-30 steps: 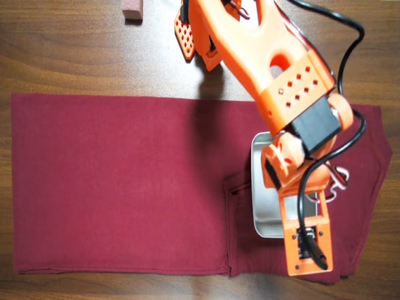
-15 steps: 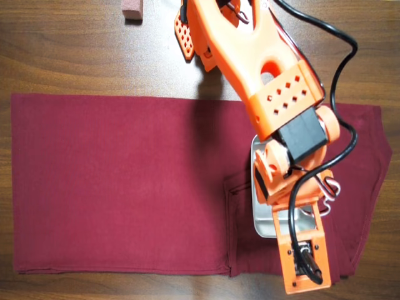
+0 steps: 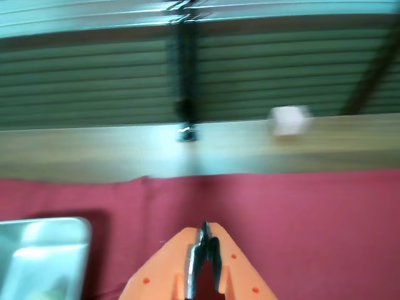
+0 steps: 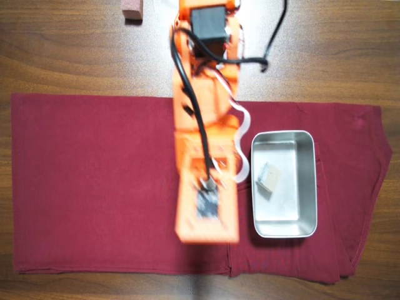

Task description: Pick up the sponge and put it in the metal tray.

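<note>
In the overhead view the orange gripper [image 3: 205, 259], jaws closed on nothing, hangs over the red cloth [image 4: 94, 181]. Right of it, the sponge [image 4: 269, 178] sits inside the metal tray [image 4: 309, 187]: likely light, soft, squashy; grasp opposite flat faces.

In the overhead view, the sponge [image 4: 270, 177] lies in the metal tray [image 4: 307, 187], just right of the gripper [image 4: 206, 232]. Both are on the cloth [image 4: 94, 181]. A block [image 4: 132, 9] sits far behind, on the table [image 4: 62, 50].
</note>
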Controlling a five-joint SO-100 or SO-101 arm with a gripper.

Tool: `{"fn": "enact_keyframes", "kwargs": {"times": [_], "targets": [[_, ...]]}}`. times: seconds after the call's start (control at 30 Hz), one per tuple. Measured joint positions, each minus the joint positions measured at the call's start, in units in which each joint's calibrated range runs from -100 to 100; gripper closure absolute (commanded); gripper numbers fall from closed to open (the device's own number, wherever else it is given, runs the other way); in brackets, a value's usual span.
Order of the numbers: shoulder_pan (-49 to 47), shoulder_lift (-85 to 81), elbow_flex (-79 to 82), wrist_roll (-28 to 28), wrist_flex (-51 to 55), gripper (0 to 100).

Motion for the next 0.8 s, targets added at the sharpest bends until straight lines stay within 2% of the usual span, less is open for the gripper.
{"fn": "enact_keyframes", "kwargs": {"times": [0.1, 0.27, 0.53, 0.63, 0.8], "targets": [[3.09, -14.58, 14.09, 0.93, -3.85, 100], [4.69, -31.68, 27.72, 1.03, 2.07, 100], [6.78, -33.07, 42.54, 0.15, 2.63, 100], [7.48, -33.07, 44.11, -0.63, 6.67, 100], [6.88, -33.16, 44.11, -1.95, 20.28, 100]]}}
